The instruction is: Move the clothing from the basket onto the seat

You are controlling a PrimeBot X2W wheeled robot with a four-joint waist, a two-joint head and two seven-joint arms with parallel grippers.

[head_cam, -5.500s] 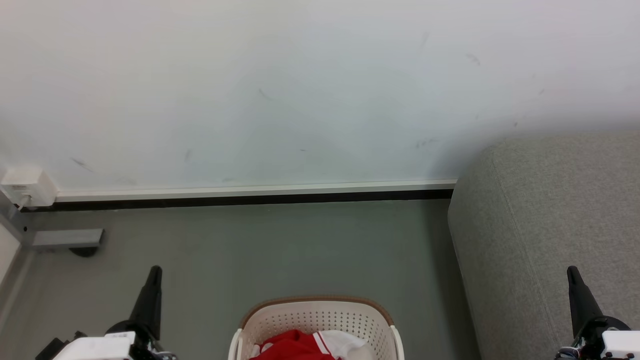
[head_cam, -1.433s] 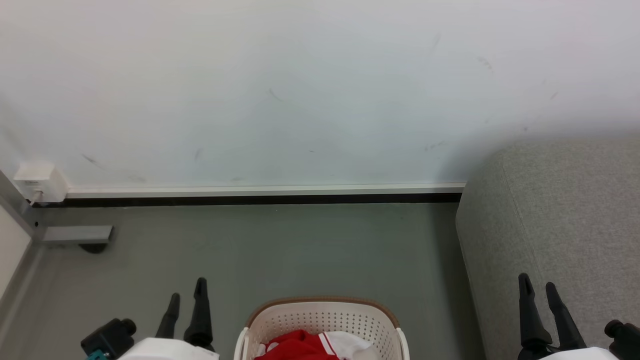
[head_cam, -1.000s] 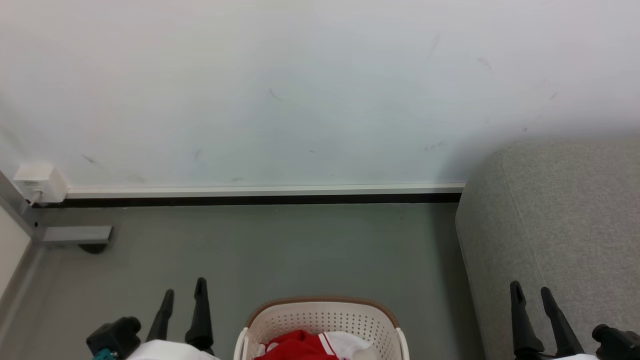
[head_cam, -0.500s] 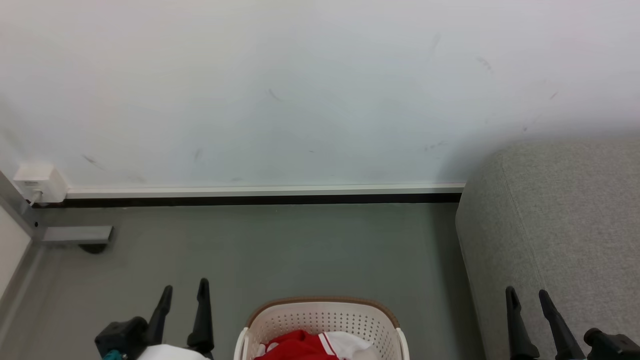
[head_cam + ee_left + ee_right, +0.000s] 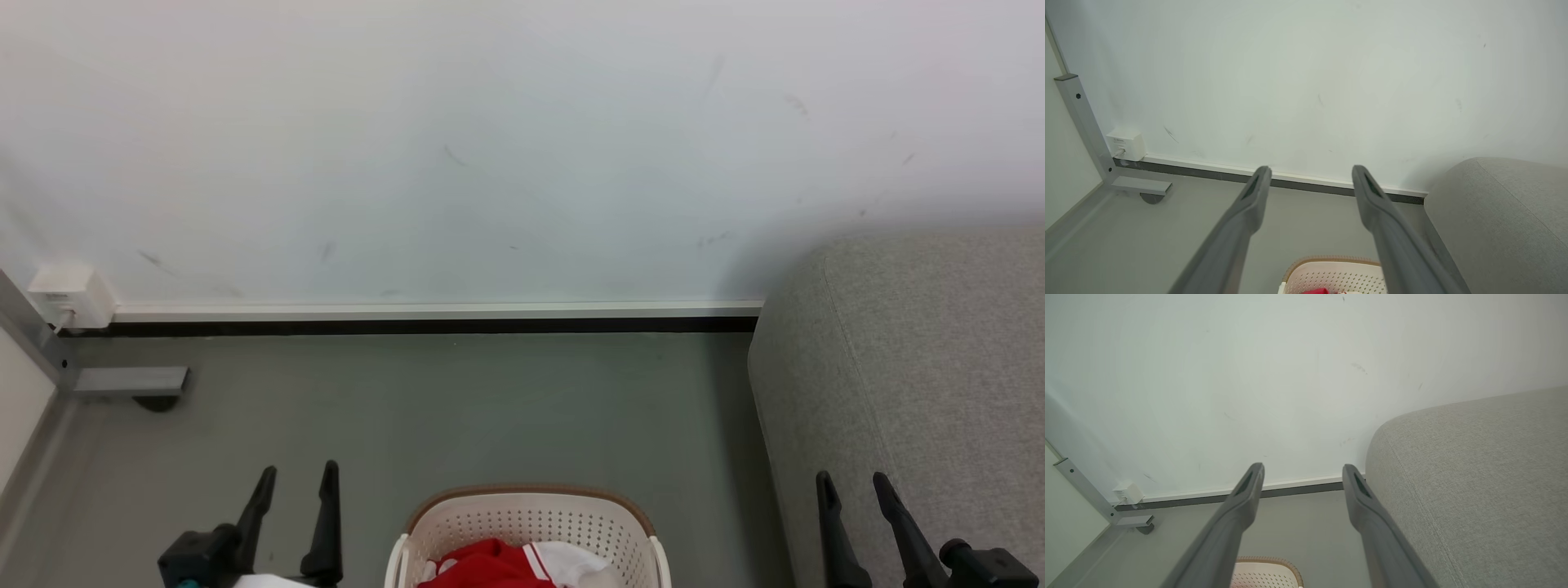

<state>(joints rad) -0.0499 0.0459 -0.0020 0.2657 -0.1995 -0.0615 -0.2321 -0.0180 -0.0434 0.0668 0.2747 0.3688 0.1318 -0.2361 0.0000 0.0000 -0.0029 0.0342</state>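
Left claw [image 5: 299, 467] and right claw [image 5: 852, 476] sank lower in frame since earlier, fingers apart, empty. Clothing [image 5: 490, 567] in basket [image 5: 531, 494], bottom centre; seat [image 5: 922, 367] right. Left wrist view catches a red sliver; right wrist view, basket rim.

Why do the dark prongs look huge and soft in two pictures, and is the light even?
Left wrist view: the left gripper sits close to the wide-angle lens, so its fingers loom large and soft. Right wrist view: same for the right gripper. Head view: soft, even light, no glare, a faint shadow on the wall beside the sofa.
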